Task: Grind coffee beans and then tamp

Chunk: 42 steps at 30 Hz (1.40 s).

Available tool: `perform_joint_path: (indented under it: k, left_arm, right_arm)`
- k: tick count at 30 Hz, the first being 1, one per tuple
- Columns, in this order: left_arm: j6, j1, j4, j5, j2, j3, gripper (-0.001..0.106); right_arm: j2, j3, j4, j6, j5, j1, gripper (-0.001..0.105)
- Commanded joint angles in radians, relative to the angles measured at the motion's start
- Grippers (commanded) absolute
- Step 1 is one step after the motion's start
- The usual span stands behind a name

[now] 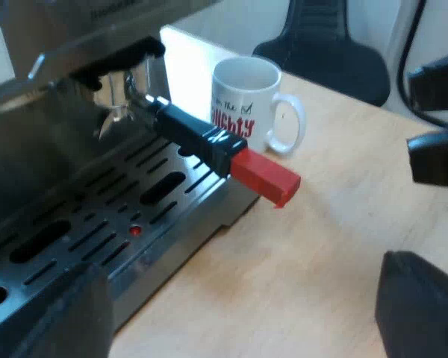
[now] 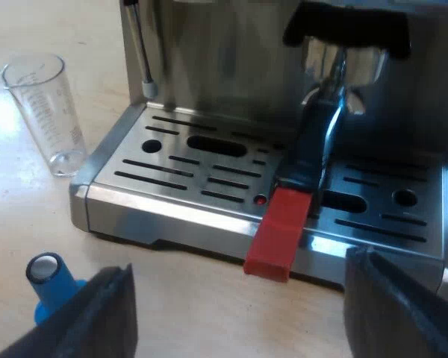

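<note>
Portafilter [image 2: 308, 153] is seen locked into the espresso machine [image 2: 209, 67], blue tamper [image 2: 48, 283] left untouched on the tabletop [image 2: 15, 224]. Both the left jaws and right jaws are held wide, empty. Grinding can't be confirmed; tamping can't be either.

The left end effector [image 1: 239, 313] holds its two black fingers [image 1: 422, 306] spread wide, hovering a little short of the red handle end [image 1: 265, 177]. The right end effector [image 2: 250, 306] is spread just as wide, facing that red handle end head-on without touching it.
</note>
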<state>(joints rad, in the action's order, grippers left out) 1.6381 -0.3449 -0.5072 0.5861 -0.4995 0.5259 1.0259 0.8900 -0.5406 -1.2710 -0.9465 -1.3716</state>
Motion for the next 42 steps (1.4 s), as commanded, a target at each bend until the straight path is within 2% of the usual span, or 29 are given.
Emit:
perform_joint_path:
  k: [1, 3, 7, 9, 10, 12, 20, 23, 31, 39, 42]
  left_arm:
    - [-0.026, 0.043, 0.024, 0.083, 0.005, 0.001, 0.073]
    - [-0.066, 0.04, 0.026, 0.143, 0.0, 0.001, 0.073]
    - [-0.073, 0.038, 0.026, 0.191, -0.036, 0.001, 0.073]
    - [-0.092, 0.038, 0.028, 0.198, -0.062, 0.001, 0.073]
    - [-0.099, 0.038, 0.03, 0.198, -0.074, 0.001, 0.073]
    - [-0.109, 0.038, 0.042, 0.208, -0.105, 0.001, 0.073]
    - [-0.116, 0.038, 0.049, 0.264, -0.142, 0.001, 0.073]
    - [-0.116, 0.038, 0.049, 0.266, -0.142, 0.001, 0.073]
    - [-0.116, 0.038, 0.049, 0.266, -0.142, 0.001, 0.073]
    - [-0.116, 0.038, 0.049, 0.266, -0.142, 0.001, 0.073]
    - [-0.114, 0.038, 0.049, 0.266, -0.142, 0.001, 0.073]
  right_arm:
    - [-0.005, 0.074, -0.099, 0.011, 0.072, 0.065, 0.062]
    - [-0.005, 0.105, -0.131, 0.014, 0.131, 0.122, 0.062]
    - [0.002, 0.138, -0.167, 0.014, 0.198, 0.188, 0.062]
    - [0.008, 0.157, -0.189, 0.014, 0.234, 0.224, 0.062]
    - [0.034, 0.202, -0.221, 0.014, 0.309, 0.294, 0.062]
    - [0.063, 0.238, -0.241, 0.014, 0.368, 0.336, 0.062]
    - [0.183, 0.345, -0.371, 0.018, 0.563, 0.422, 0.062]
    - [0.223, 0.369, -0.388, 0.018, 0.624, 0.451, 0.062]
    - [0.282, 0.375, -0.383, 0.019, 0.654, 0.484, 0.062]
    - [0.354, 0.375, -0.354, 0.081, 0.66, 0.484, 0.062]
    - [0.384, 0.375, -0.322, 0.082, 0.66, 0.484, 0.062]
